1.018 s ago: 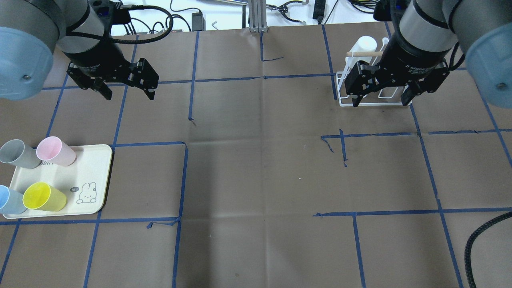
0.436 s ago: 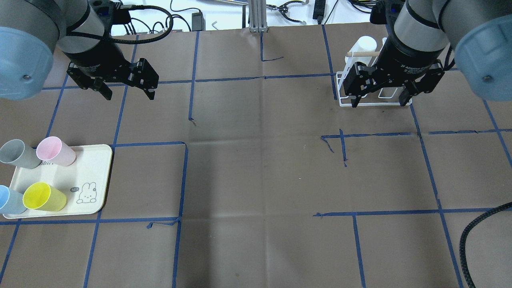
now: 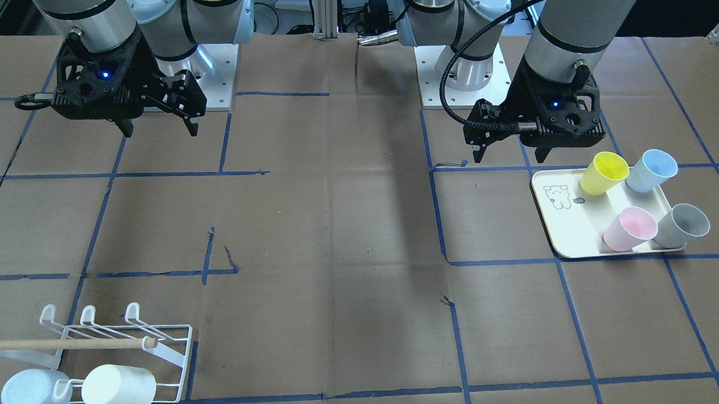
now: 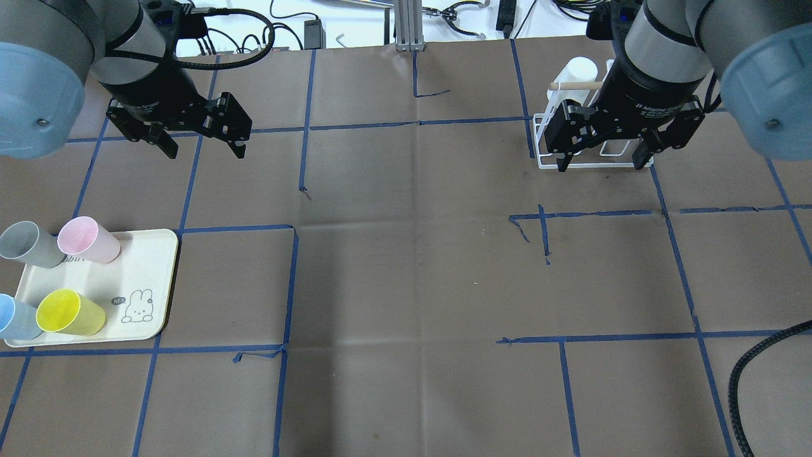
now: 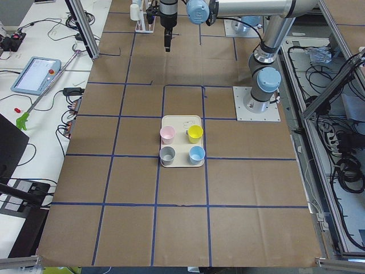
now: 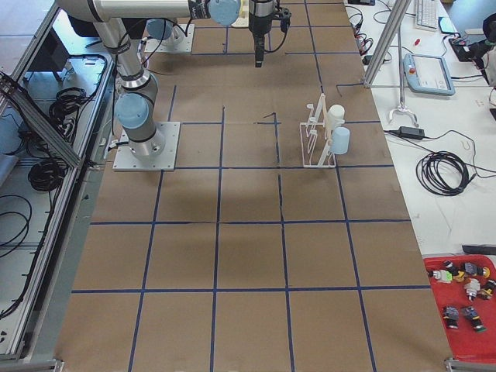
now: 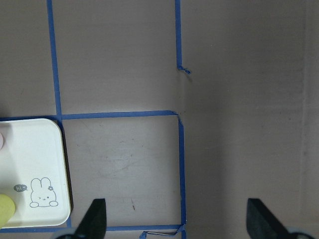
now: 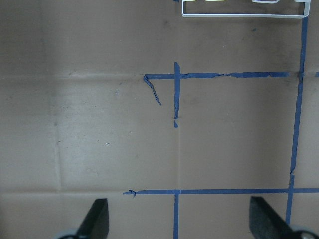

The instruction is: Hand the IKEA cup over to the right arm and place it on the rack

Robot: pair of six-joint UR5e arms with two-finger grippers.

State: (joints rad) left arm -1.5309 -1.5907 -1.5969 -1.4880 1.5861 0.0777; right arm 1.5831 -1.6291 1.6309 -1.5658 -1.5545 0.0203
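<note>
Four IKEA cups stand on a cream tray (image 4: 146,279) with a rabbit drawing: yellow (image 4: 66,312), pink (image 4: 85,240), grey (image 4: 25,244) and blue (image 4: 13,317). My left gripper (image 4: 206,151) hangs open and empty over the table, beyond the tray. My right gripper (image 4: 601,164) is open and empty, high above bare table, between me and the white wire rack (image 4: 539,139). The rack (image 3: 161,346) has a wooden dowel and holds a white cup (image 3: 118,390) and a pale blue cup (image 3: 31,394). Both wrist views show wide-apart fingertips (image 7: 97,219) (image 8: 261,219) with nothing between them.
Brown paper with blue tape lines covers the table. The tray (image 3: 567,230) is at the robot's left, the rack (image 6: 316,132) at its far right. A black cable (image 4: 755,381) loops in at the overhead view's lower right. Cables and gear lie beyond the far edge.
My right gripper has stayed almost in place, still open. The left arm and the cups have not moved.
</note>
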